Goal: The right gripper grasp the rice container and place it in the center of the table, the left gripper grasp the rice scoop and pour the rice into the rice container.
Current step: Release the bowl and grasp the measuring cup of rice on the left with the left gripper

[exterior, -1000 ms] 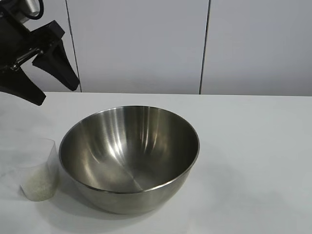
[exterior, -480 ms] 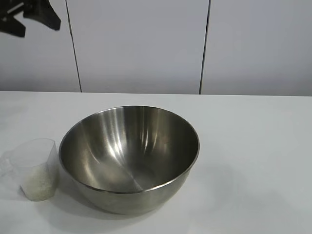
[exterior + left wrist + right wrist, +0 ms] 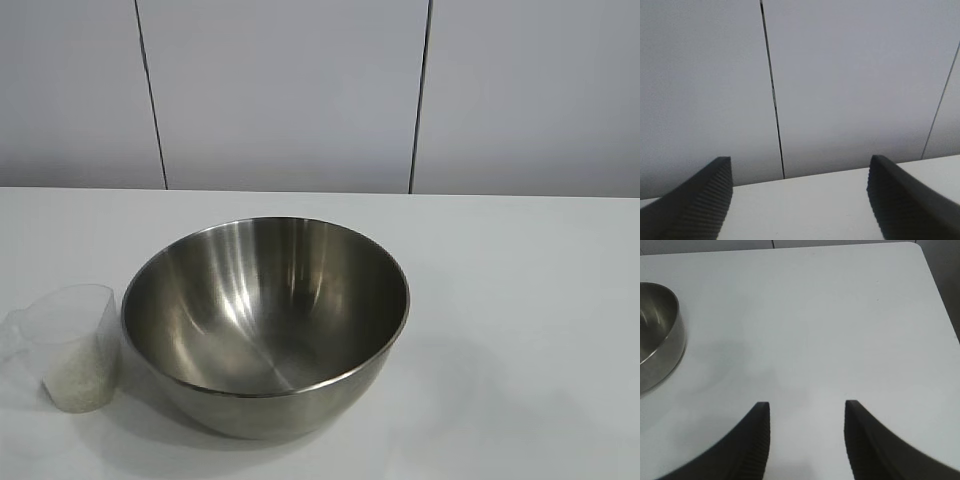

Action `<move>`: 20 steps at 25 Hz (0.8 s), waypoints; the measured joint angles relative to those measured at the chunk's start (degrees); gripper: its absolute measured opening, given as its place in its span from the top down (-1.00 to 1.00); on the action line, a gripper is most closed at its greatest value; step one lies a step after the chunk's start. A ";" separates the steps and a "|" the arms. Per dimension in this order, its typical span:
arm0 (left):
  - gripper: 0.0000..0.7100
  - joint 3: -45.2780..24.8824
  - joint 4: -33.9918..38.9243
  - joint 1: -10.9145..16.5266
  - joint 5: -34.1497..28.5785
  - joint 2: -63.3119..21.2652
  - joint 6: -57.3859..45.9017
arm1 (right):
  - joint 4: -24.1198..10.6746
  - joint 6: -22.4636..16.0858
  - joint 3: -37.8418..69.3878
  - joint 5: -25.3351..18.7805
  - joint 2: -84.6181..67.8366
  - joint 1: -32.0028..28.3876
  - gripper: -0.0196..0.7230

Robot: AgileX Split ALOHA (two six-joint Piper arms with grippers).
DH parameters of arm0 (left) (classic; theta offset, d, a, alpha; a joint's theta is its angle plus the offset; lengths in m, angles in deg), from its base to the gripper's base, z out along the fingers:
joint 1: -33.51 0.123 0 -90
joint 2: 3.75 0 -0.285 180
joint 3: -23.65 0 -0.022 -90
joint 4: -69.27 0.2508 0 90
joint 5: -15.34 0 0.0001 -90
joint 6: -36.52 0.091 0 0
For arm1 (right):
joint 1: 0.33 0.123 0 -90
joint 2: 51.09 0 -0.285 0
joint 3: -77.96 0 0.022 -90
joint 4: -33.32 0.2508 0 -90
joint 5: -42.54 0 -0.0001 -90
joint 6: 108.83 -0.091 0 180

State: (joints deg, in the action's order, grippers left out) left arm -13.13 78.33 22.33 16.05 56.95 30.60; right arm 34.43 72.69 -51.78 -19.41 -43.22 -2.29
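Bowl: rice container (image 3: 265,325) stands mid-table (image 3: 520,300); I judge that placement done.
Scoop: rice scoop (image 3: 72,345) upright just beside the bowl's left, rice (image 3: 78,382) inside it, so I read the pour as not done.
Left gripper (image 3: 800,200): spread wide, empty, facing the back wall.
Right gripper (image 3: 806,432): fingers apart, empty, above bare table beside the bowl.
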 joint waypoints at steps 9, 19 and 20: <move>-0.53 -32.69 2.36 0.00 23.26 -10.06 -2.81 | 0.00 -0.05 0.00 -0.05 0.00 0.00 0.10; -0.53 -41.58 2.54 0.00 35.48 4.07 4.60 | 0.00 -0.05 0.00 -0.05 0.00 0.00 0.10; -0.53 -41.58 2.54 0.00 37.18 6.37 5.18 | 0.00 -0.05 0.00 -0.05 0.00 0.00 0.10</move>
State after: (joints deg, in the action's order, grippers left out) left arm -54.71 80.87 22.33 53.23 63.32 35.77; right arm 34.43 72.64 -51.78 -19.46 -43.22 -2.29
